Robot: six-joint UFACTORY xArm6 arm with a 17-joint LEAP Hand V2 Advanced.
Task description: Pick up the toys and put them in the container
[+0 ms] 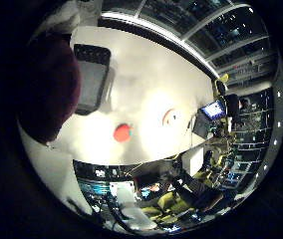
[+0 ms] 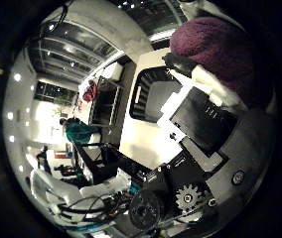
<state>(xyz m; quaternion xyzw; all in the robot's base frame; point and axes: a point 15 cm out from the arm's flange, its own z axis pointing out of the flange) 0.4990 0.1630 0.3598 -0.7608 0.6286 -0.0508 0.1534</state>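
Main risk: the fuzzy dark-purple plush toy (image 2: 215, 52) slips out before it is over the dark rectangular plastic container (image 1: 91, 77). The white-and-black robot hand (image 2: 200, 124) has its fingers curled against the plush, so it looks like a hold on the toy, but how much of the soft body is actually pinched is hard to tell from these palm views. Soft fabric compresses, so a shallow pinch could let go under any quick arm motion.

Second risk: releasing while off-centre. The plush fills a big part of the little-finger-side view, close to the palm, and partly overlaps the container's near edge. If the hand opens there, the toy could land on the rim and tip out onto the white tabletop (image 1: 151, 79).

Third: two toys are not yet collected. A small round red toy (image 1: 122, 132) lies on the tabletop near the container, clear of its wall. A small white-and-orange ring-like toy (image 1: 170, 117) lies farther from the container, beyond the red one. A low pass over the table could knock either.

Container looks empty from here; its interior is dim.
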